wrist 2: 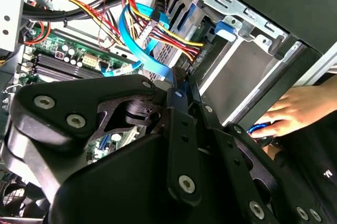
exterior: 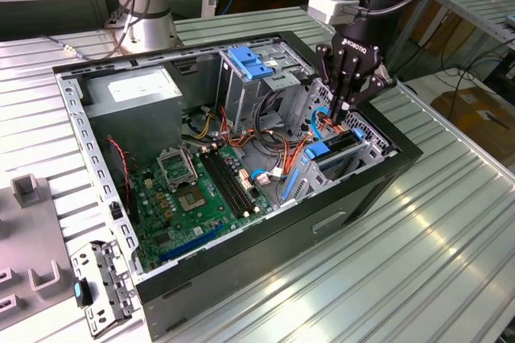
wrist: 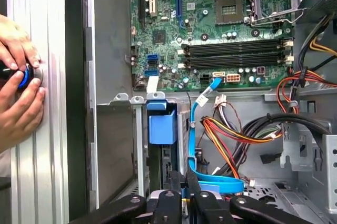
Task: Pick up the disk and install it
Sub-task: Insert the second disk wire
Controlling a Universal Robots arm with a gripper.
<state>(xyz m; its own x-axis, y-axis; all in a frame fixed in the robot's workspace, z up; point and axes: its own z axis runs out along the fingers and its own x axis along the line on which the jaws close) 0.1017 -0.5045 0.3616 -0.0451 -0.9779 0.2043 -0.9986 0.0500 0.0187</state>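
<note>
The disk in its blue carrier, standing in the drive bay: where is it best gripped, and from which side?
Probably by the top edge of the disk, on its blue carrier, from straight above. It stands on edge inside the metal bay, whose walls cover its flat faces.

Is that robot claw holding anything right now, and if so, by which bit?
It cannot be told for sure. The gripper is down inside the computer case, right above the disk with its blue rails standing in the bay, but whether it grips it is hidden.
</note>
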